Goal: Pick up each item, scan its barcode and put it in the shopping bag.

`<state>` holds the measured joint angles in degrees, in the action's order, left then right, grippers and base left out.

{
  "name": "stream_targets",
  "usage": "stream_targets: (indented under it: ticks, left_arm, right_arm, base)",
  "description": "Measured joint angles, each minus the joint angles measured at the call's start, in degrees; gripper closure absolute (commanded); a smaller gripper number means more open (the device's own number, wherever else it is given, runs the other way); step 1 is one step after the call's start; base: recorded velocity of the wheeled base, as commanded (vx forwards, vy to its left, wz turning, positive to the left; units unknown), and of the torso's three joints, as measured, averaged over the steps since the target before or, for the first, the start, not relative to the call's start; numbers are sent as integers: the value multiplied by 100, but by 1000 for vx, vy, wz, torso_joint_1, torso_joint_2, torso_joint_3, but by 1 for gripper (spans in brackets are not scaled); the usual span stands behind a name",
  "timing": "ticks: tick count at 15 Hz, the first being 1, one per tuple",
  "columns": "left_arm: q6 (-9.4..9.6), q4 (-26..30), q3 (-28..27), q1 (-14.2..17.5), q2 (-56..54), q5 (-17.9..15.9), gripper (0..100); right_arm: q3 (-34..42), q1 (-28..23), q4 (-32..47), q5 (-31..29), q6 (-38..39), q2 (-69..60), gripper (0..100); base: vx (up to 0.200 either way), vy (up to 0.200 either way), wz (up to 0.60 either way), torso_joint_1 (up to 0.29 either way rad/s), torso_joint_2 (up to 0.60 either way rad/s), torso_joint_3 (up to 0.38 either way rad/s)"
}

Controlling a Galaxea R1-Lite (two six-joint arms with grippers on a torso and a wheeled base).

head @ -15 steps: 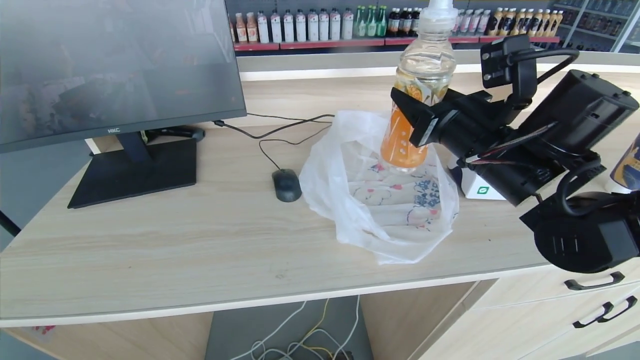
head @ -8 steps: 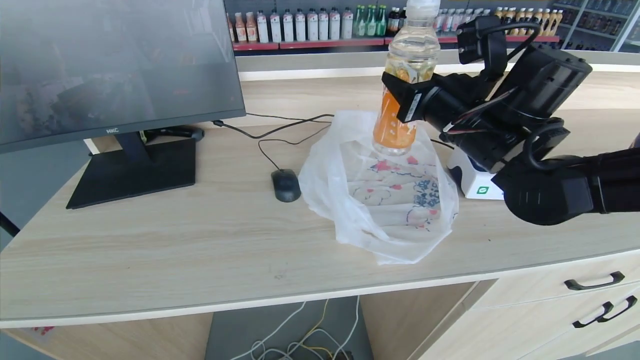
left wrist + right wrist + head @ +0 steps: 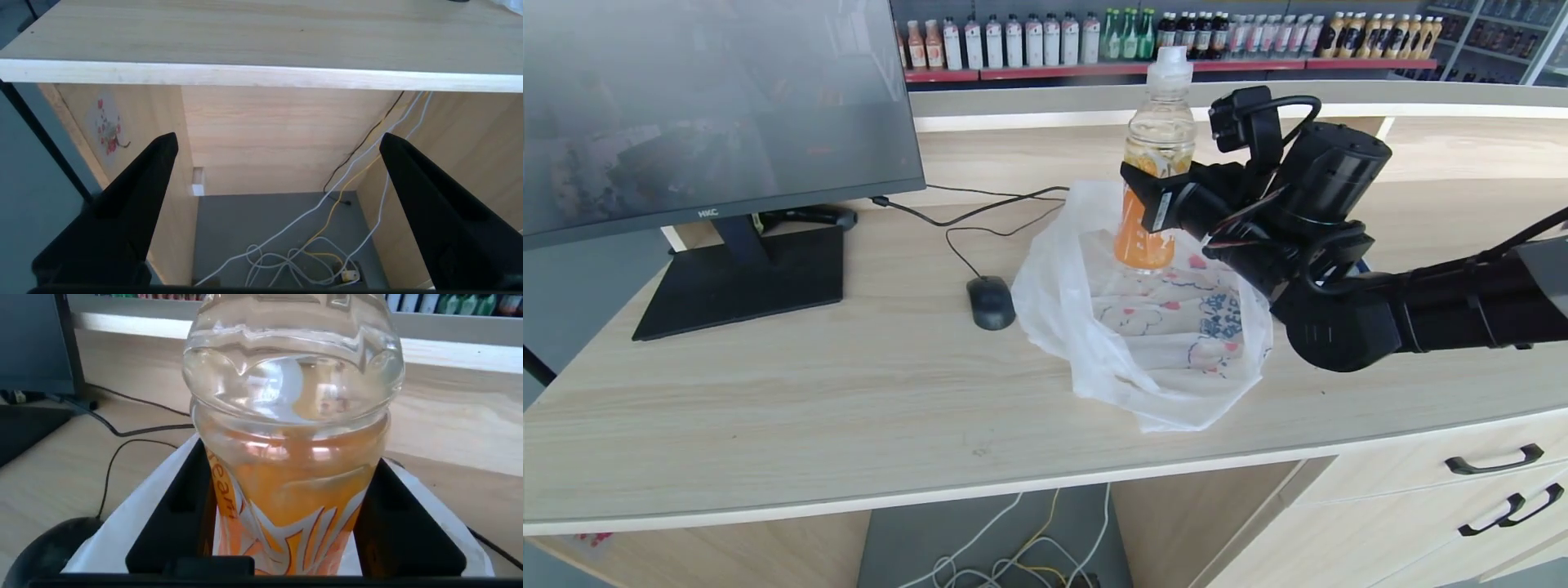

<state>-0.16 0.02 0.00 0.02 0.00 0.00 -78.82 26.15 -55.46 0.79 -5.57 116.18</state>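
Right pincer clamped on upright clear plastic bottle of orange drink, over white translucent shopping bag, near front edge of pale wooden worktop, left pincer spread wide

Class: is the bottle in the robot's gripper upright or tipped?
Upright. The bottle has its white cap on top and orange base pointing down at the shopping bag; the right gripper holds its middle.

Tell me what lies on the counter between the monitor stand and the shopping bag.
A black computer mouse lies between the monitor stand and the shopping bag, as the head view shows.
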Motion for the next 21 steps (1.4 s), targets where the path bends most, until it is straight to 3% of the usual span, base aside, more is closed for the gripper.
stream_targets:
  ticks: [21]
  left_arm:
    - [0, 2, 0, 2, 0, 0, 0]
  right_arm:
    - [736, 212, -243, 5, 7, 166, 100]
  base:
    - [0, 0, 0, 0, 0, 0]
